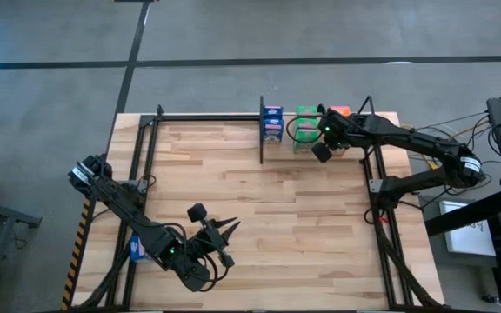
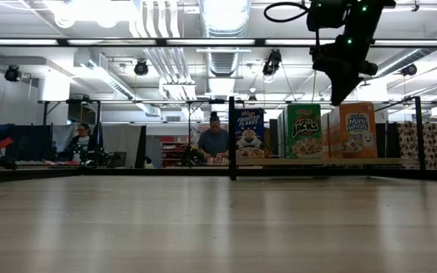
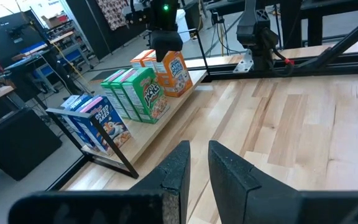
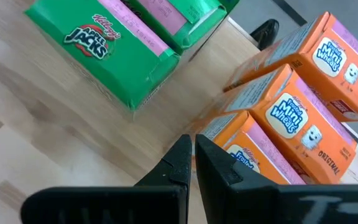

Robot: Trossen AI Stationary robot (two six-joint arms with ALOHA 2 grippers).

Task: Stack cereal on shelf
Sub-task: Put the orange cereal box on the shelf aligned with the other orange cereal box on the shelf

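The cereal boxes stand upright in rows on the shelf point(image 3: 166, 121) at the table's far edge. The blue boxes point(image 1: 272, 124) point(image 3: 101, 121) are just right of the black divider point(image 2: 231, 136). The green boxes point(image 1: 305, 128) point(image 4: 110, 50) come after them, then the orange boxes point(image 1: 341, 112) point(image 4: 303, 106). My right gripper point(image 1: 322, 152) point(image 2: 336, 97) point(image 4: 193, 146) hangs shut and empty above the shelf's front, pointing down between the green and orange rows and clear of their tops. My left gripper point(image 1: 229, 228) point(image 3: 197, 155) waits slightly open and empty near the table's near edge.
Black frame rails point(image 1: 377, 187) run along the table's left and right sides. A small blue object point(image 1: 137, 249) lies under the left arm near the left rail. Bare wood point(image 1: 268, 200) spreads between the arms. People point(image 2: 214, 140) show in the room beyond the table.
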